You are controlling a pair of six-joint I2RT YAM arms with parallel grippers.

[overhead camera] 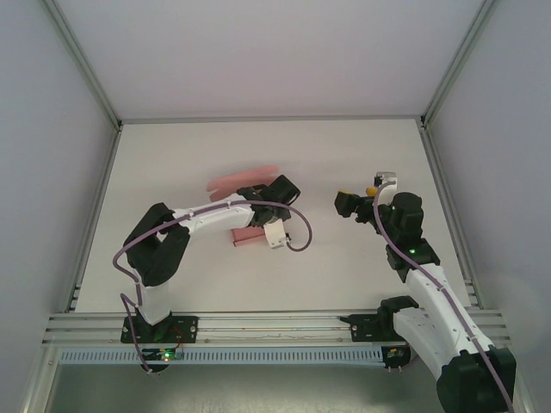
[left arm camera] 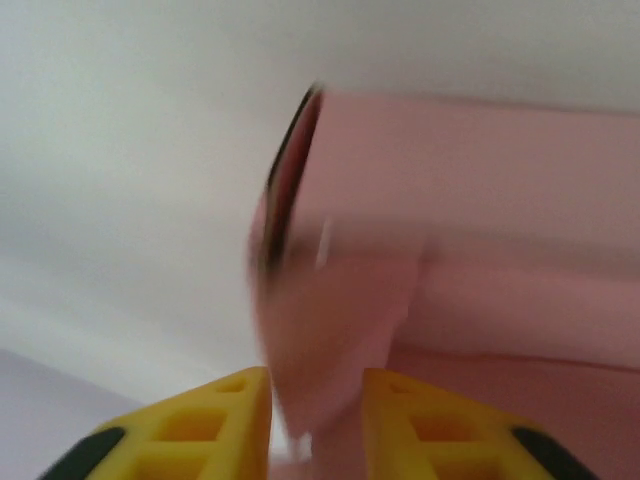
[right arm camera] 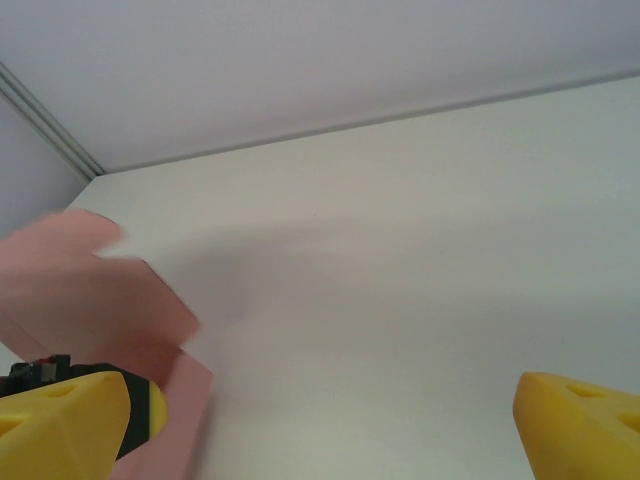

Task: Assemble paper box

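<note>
Two arms stand on one white table (overhead camera: pixel 362 146), each with one gripper, and there is one paper box (overhead camera: pixel 232 183), pink and partly folded. From overhead it lies left of the table's centre, with one part toward 12 o'clock of the left arm's wrist and another strip toward 6 o'clock of it. The left gripper (overhead camera: pixel 274 191) hangs right over the card. The right gripper (overhead camera: pixel 362 196) sits at 3 o'clock of the box, well apart from it, over bare table. The left wrist view adds close detail. The box (left arm camera: pixel 470 200) has a raised pink wall with a dark slit along its edge at 11 o'clock. The two yellow fingers of the left gripper (left arm camera: pixel 317 400) stand a little apart, with a blurred pink flap in the gap. Whether they touch the flap cannot be told. The right wrist view shows the right gripper (right arm camera: pixel 325 400) with its two yellow fingers spread wide and nothing between them. Pink card (right arm camera: pixel 90 290) lies at 8 o'clock beside the left finger.
</note>
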